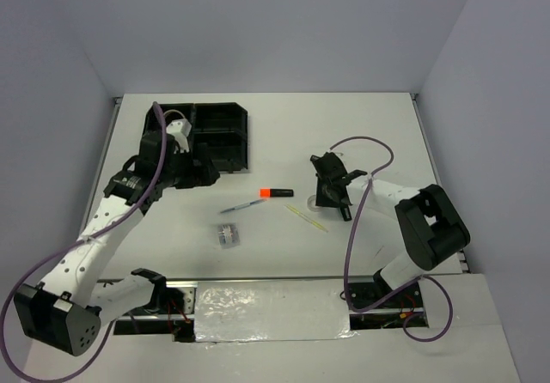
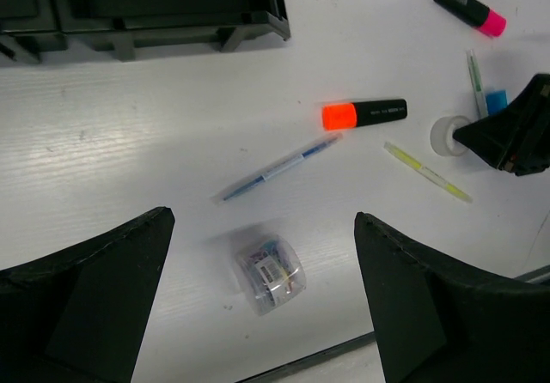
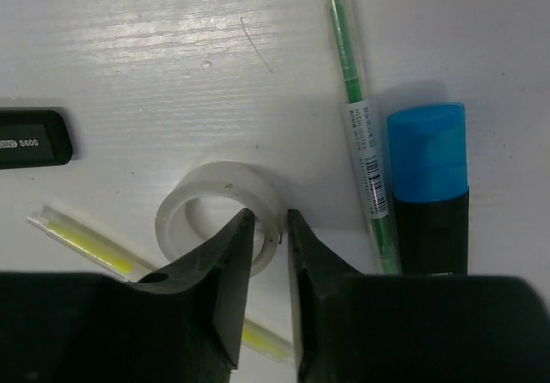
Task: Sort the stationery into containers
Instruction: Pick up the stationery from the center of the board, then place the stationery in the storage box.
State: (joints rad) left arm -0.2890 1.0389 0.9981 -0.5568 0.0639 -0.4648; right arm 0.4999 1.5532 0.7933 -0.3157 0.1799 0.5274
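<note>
at lower centre, the right gripper (image 3: 268, 220) pinches the translucent white tape roll (image 3: 219, 177) by its wall. that shallow bite could slip on lifting.

Bright, even overhead light; white desk (image 1: 361, 134) near washout in the top view. Shadows soft and short beneath left arm (image 1: 94, 228) and right arm (image 1: 430, 220). Streaky glare on the desk in both wrist views. Right wrist view: tape roll (image 3: 219, 177) sharp, its shadow faint; the near bottom edge appears slightly out of focus.
</note>
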